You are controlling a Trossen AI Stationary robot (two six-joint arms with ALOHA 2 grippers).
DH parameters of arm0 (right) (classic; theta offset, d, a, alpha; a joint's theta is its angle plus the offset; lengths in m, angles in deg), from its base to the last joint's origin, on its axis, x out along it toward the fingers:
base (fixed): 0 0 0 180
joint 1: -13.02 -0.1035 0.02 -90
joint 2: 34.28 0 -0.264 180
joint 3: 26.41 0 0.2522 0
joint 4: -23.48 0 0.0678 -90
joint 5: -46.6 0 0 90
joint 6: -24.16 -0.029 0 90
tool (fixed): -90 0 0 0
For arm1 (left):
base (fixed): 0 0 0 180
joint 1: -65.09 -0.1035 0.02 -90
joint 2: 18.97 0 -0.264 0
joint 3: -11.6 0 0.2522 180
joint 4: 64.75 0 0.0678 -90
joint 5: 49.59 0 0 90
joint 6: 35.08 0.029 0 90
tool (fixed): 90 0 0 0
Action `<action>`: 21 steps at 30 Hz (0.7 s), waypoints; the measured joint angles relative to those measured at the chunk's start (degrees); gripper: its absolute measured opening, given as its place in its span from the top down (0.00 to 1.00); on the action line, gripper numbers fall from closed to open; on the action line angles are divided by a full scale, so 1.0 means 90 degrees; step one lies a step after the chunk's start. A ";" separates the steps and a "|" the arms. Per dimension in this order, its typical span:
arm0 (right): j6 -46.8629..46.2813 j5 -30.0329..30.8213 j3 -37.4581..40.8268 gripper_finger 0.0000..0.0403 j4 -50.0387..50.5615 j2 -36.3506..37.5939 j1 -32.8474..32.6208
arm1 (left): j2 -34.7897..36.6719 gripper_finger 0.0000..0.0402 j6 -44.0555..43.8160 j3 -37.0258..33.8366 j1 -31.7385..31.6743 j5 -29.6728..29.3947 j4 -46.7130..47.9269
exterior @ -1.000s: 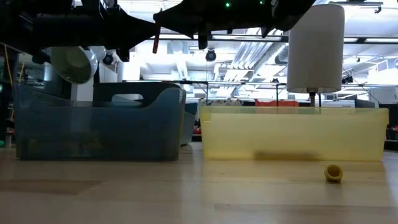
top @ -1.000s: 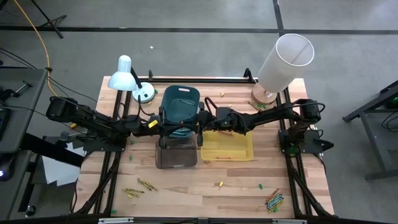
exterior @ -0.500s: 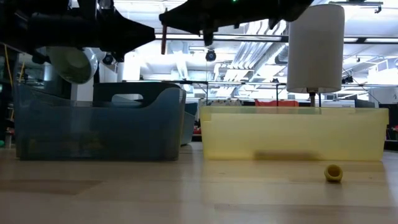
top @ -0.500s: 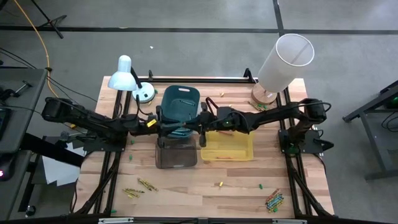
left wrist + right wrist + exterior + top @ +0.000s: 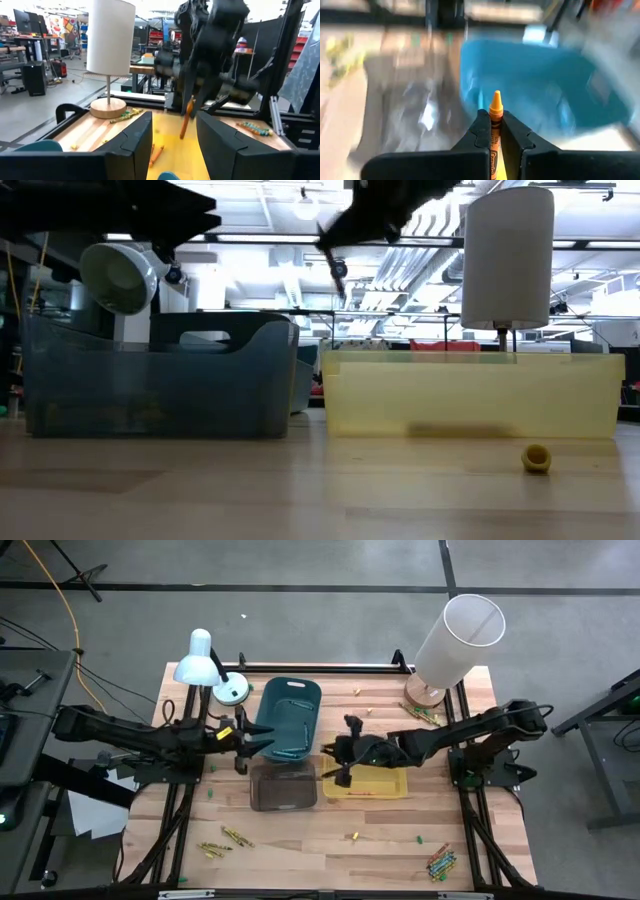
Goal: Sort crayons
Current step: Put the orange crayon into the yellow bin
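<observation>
My right gripper [image 5: 333,772] is shut on an orange crayon [image 5: 495,112] and hangs over the left end of the yellow bin [image 5: 392,783]. The left wrist view shows that crayon [image 5: 185,120] pointing down below the gripper. My left gripper [image 5: 258,743] stands open and holds nothing, at the left edge of the teal bin [image 5: 290,712]. Loose crayons lie on the table: yellow ones [image 5: 222,840] at the near left, a mixed bunch [image 5: 441,862] at the near right, and some [image 5: 420,712] by the lamp foot. My right gripper pinches the orange crayon's wrapped body [image 5: 494,131] between its two fingers. The crayon lies along the fingers, and its pointed tip [image 5: 495,97] sticks out past their ends. The fingers slant down from above. The crayon is lifted clear above the yellow bin.
A white desk lamp [image 5: 205,665] stands at the far left, and a lamp with a tall white shade [image 5: 455,640] at the far right. A crayon [image 5: 362,793] lies in the yellow bin. A small yellow piece [image 5: 536,458] lies on the table in front of it.
The two grippers met over the bins. My left gripper has opened, let go of the crayon and drawn back toward the table's left edge. My right gripper, shut on the crayon, has moved toward the near edge over the yellow bin and tipped downward.
</observation>
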 joint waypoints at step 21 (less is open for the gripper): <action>-0.2242 -0.0789 0.0000 0.99 0.3104 -0.1061 0.0017 | 0.0119 0.65 0.0127 0.0000 0.0078 -0.0011 0.0031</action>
